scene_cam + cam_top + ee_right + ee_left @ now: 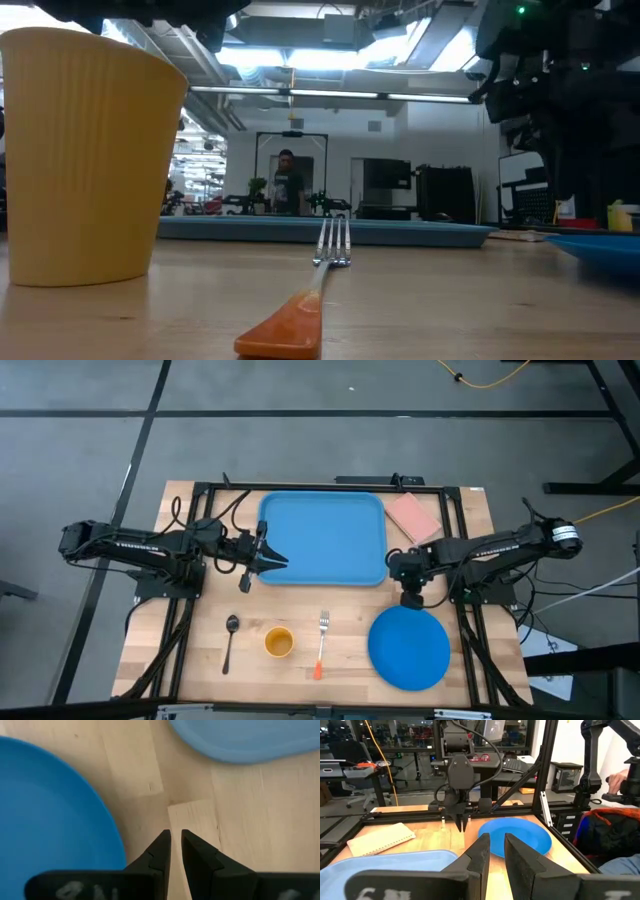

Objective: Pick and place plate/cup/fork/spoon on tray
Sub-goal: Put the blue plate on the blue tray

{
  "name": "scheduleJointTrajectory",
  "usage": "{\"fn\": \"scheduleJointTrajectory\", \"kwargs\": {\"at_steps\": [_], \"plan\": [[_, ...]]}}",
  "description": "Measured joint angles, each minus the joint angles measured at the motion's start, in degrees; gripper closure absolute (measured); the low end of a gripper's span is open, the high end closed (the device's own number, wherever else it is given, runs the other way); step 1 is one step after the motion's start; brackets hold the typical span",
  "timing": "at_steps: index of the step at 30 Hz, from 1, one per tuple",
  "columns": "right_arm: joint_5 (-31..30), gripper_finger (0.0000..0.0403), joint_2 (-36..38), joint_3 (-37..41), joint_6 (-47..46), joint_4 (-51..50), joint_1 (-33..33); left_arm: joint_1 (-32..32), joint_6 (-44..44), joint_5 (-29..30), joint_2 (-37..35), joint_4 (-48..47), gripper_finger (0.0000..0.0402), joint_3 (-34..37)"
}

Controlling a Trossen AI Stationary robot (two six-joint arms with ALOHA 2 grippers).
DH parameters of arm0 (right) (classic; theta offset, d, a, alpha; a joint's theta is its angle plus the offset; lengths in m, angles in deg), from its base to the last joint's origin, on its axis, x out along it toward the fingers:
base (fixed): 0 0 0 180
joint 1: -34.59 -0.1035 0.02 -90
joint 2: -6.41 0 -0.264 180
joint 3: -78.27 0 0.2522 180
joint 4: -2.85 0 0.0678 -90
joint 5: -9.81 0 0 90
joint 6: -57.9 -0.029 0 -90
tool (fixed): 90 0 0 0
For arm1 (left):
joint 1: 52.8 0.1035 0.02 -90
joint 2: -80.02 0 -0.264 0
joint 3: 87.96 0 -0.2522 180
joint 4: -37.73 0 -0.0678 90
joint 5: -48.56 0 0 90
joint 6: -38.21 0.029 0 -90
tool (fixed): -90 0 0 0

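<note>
The light-blue tray [322,538] lies at the table's far middle. The round blue plate [408,647] lies flat at the near right, and also shows in the right wrist view [50,810]. The yellow-orange cup [278,642] stands upright near the front edge, with the orange-handled fork [321,645] to its right and the dark spoon [230,640] to its left. My left gripper [275,557] is level over the tray's left edge, slightly open and empty. My right gripper [410,598] points down at bare wood [176,847] just beyond the plate's far rim, slightly open and empty.
A pink pad [413,516] lies by the tray's far right corner. A dark frame [300,487] borders the table's far and side edges. A person's hand [617,780] shows beyond the table's near side. Bare wood lies between tray and tableware.
</note>
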Motion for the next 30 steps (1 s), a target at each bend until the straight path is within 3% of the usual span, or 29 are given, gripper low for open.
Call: {"fn": "scheduleJointTrajectory", "kwargs": {"at_steps": [16, 21, 30], "plan": [[6.16, 0.0352, 0.04, -0.03, 1.99, 4.18, -1.65, 0.00, -0.02, -0.02, 0.00, 0.02, 0.0350, 0.00], [6.58, 0.0350, 0.07, -0.09, -3.09, 4.37, -1.98, 0.00, -0.02, -0.02, 0.00, 0.04, 0.0350, 0.01], [8.42, 0.0298, 0.07, -0.09, 2.57, 4.01, -2.00, 0.00, -0.02, -0.02, 0.00, 0.04, 0.0350, 0.02]]}}
